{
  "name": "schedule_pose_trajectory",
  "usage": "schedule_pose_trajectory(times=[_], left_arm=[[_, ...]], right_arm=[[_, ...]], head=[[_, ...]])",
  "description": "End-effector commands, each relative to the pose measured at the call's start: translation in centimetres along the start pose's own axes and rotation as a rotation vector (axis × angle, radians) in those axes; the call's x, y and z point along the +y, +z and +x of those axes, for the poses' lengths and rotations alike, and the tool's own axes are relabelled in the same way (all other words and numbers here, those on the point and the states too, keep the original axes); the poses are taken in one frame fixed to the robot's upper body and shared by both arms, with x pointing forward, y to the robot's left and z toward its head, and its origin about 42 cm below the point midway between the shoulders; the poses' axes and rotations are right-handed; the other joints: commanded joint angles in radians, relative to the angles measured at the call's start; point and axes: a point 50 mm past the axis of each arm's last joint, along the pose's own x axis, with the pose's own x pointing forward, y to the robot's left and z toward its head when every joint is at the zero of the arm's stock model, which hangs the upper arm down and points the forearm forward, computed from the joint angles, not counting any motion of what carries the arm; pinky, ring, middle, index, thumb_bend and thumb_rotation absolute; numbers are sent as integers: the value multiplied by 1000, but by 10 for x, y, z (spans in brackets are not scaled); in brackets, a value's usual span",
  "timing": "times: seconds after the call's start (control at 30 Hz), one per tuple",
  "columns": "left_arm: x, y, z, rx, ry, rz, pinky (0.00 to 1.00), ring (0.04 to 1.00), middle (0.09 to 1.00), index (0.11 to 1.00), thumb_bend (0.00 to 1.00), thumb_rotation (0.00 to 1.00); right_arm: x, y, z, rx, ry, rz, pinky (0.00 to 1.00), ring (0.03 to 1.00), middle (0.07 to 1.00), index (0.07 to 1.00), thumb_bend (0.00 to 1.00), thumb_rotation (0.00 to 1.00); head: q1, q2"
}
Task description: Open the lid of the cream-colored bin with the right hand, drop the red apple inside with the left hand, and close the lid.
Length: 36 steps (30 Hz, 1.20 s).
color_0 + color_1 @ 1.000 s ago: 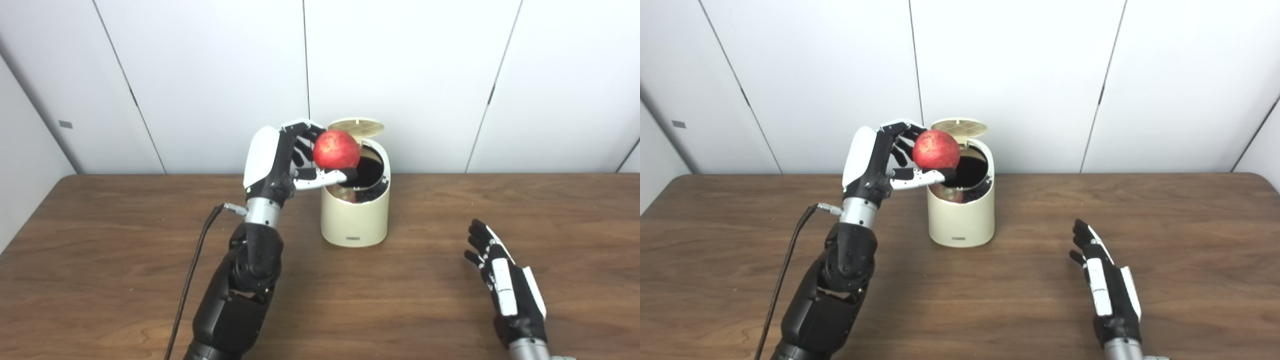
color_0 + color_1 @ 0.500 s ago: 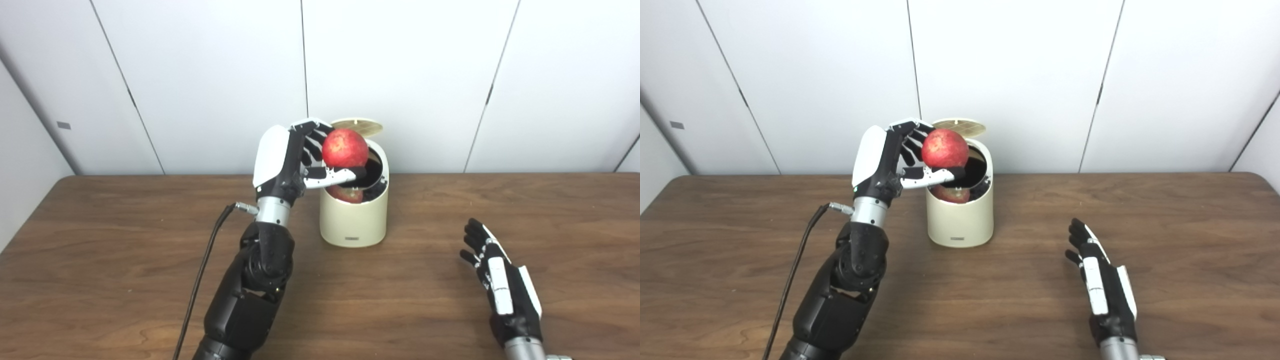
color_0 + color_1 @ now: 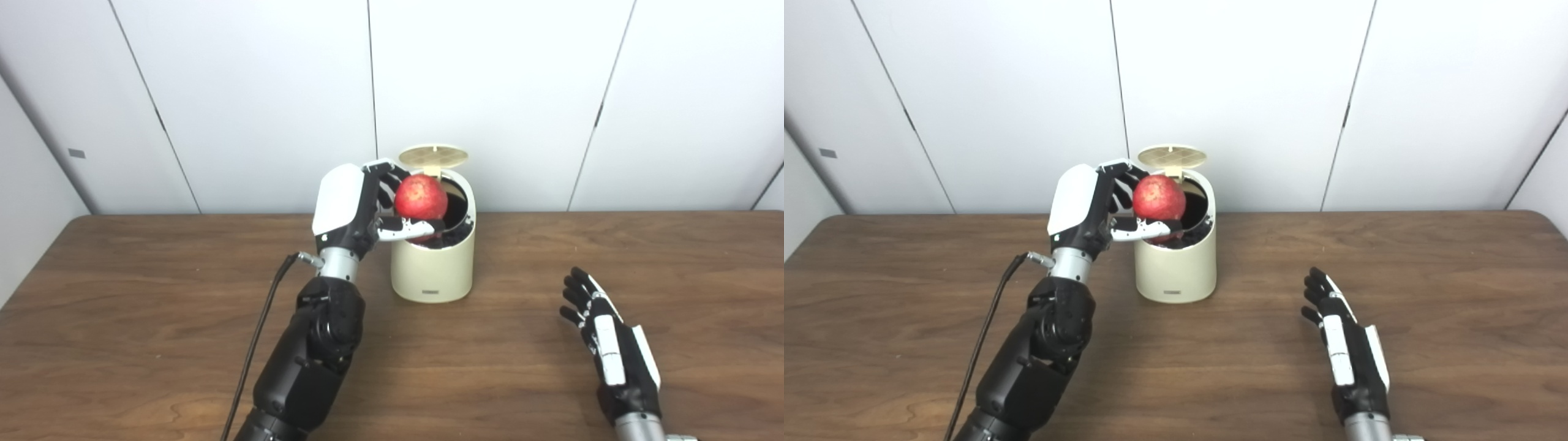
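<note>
Even, bright, diffuse light is filling the scene from above, washing the white wall panels [image 3: 490, 92] close to overexposure. The wooden table [image 3: 122, 343] is showing soft sheen and only faint shadows beside the left arm and the cream-colored bin [image 3: 435, 269]. Both views are looking slightly soft and compressed, with fine detail smearing on dark surfaces; the bin's interior is reading nearly black.

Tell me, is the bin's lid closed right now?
No, the lid stands tipped up behind the open bin, while the left hand holds the apple over the opening.
</note>
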Motion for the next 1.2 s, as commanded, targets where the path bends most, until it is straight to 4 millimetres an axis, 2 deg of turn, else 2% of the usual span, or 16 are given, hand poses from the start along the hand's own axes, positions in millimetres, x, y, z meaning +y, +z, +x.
schedule_pose_trajectory(times=[0.0, 0.13, 0.27, 0.3, 0.37, 0.4, 0.43, 0.53, 0.8, 1.17], left_arm=[[7, 14, 15, -54, 39, 33, 331, 449, 580, 524, 469, 0], [1, 15, 14, -46, 21, 34, 316, 451, 654, 546, 452, 0], [-2, 15, 15, -43, -8, 48, 309, 455, 676, 560, 448, 0], [-2, 14, 15, -39, -17, 53, 335, 486, 683, 529, 452, 0], [-1, 14, 15, -34, -26, 56, 416, 470, 698, 622, 483, 0], [-1, 15, 15, -35, -27, 56, 433, 507, 699, 640, 701, 0], [-1, 15, 16, -36, -27, 56, 437, 526, 699, 654, 841, 0], [0, 15, 16, -34, -27, 50, 445, 543, 701, 669, 937, 0], [1, 16, 14, -31, -46, 27, 423, 545, 743, 707, 986, 0], [3, 16, 11, -44, -44, 30, 425, 529, 738, 710, 1000, 0]], right_arm=[[5, 11, 2, -58, 8, 16, 846, 894, 887, 883, 619, 982], [9, 12, 2, -62, 18, 29, 842, 882, 874, 875, 618, 961], [10, 13, 2, -64, 17, 26, 848, 873, 861, 875, 609, 967], [10, 13, 3, -64, 19, 29, 855, 873, 858, 879, 604, 963], [11, 13, 3, -64, 23, 30, 852, 863, 850, 883, 607, 957], [11, 13, 3, -63, 26, 29, 850, 858, 847, 887, 603, 955], [11, 13, 3, -62, 29, 28, 847, 852, 843, 889, 597, 951], [12, 14, 3, -58, 28, 35, 845, 842, 829, 885, 595, 933], [13, 14, 4, -61, 39, 35, 843, 829, 814, 883, 555, 926], [12, 12, 6, -61, 39, 29, 840, 826, 806, 879, 556, 930]], head=[[-1, 1], [-4, 1], [-7, 1], [-7, 1], [-8, 1], [-9, 1], [-9, 1], [-9, 1], [-11, -2], [-12, -2]])
